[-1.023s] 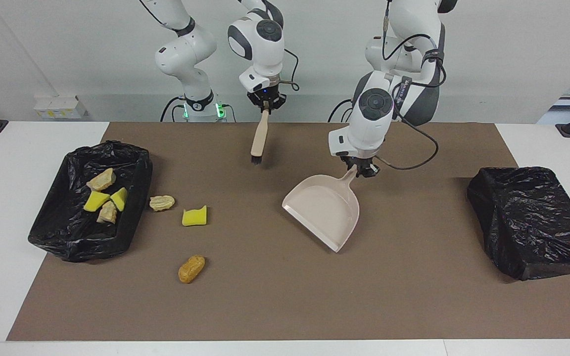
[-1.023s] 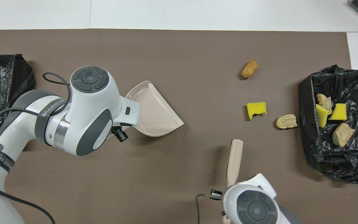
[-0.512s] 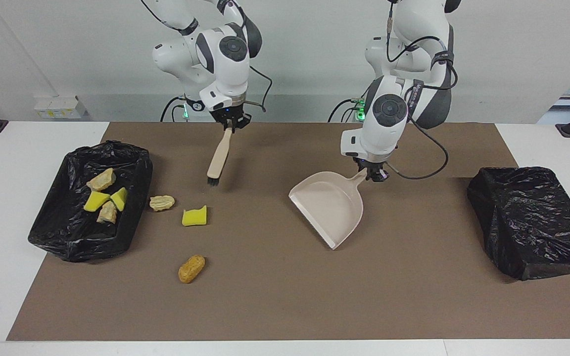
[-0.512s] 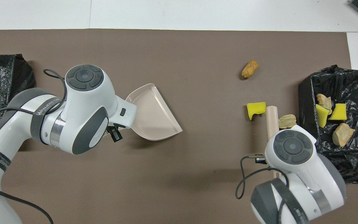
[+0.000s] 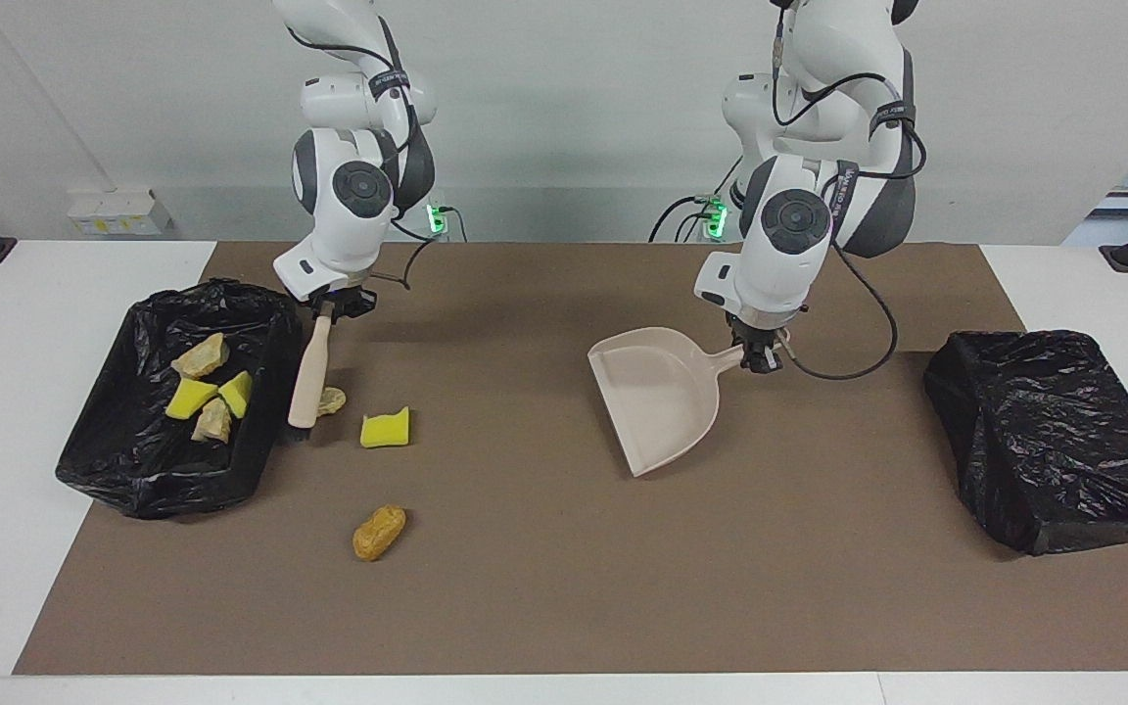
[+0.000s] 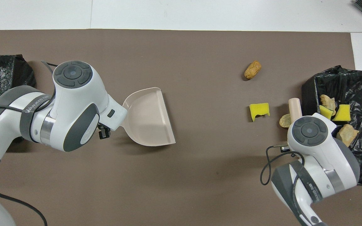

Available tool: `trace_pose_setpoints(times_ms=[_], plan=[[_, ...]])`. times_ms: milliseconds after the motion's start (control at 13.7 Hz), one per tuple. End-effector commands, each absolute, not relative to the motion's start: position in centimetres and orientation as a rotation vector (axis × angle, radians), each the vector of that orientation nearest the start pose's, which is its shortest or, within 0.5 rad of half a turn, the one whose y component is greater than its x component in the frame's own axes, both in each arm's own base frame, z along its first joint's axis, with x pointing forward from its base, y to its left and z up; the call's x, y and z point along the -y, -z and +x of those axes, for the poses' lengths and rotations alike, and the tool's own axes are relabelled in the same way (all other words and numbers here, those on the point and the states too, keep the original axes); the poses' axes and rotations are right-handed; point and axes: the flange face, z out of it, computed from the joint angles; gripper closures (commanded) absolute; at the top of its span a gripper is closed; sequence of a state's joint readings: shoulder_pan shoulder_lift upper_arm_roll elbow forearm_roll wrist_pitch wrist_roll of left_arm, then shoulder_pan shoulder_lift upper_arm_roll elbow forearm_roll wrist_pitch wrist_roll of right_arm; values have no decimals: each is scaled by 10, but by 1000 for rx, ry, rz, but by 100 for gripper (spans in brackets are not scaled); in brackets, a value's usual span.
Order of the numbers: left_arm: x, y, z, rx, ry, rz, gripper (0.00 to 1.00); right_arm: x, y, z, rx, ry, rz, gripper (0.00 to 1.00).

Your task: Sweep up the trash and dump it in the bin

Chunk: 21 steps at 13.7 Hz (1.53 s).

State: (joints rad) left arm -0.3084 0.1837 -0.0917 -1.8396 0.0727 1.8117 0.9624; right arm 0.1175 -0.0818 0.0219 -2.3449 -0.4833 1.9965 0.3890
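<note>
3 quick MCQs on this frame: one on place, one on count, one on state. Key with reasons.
1. The brush head is:
A. in the dustpan
B. beside the tan scrap by the open bin
C. on the closed bag

2. Scraps on the mat outside the bin:
A. one
B. three
C. five

3. The left gripper is:
A. shut on the dustpan handle
B. open over the mat
C. holding the brush

Key: B, the brush stands by the tan scrap next to the open bin. B, tan scrap, yellow sponge, brown lump. A, the left gripper grips the dustpan.
</note>
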Motion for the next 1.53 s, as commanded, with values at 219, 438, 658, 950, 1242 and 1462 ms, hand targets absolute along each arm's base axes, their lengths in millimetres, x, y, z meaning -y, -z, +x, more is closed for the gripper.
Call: trace_pose_setpoints(times_ms=[219, 438, 658, 950, 1242, 1462], plan=[[213, -411, 517, -2058, -357, -2303, 100, -54, -319, 475, -18, -190, -3568, 100], [211, -402, 501, -2072, -350, -2282, 100, -105, -326, 480, -19, -212, -3460, 100], [213, -395, 485, -2087, -341, -2262, 100, -150, -354, 490, -86, -264, -3344, 100], [221, -396, 480, -2099, -331, -2246, 100, -142, -410, 498, 38, -397, -3412, 100], [221, -395, 486, -2074, -277, -2265, 100, -51, -398, 505, 62, -381, -3574, 100], [219, -396, 488, -2037, -271, -2295, 100, -29, -359, 480, 67, -331, -3682, 100]])
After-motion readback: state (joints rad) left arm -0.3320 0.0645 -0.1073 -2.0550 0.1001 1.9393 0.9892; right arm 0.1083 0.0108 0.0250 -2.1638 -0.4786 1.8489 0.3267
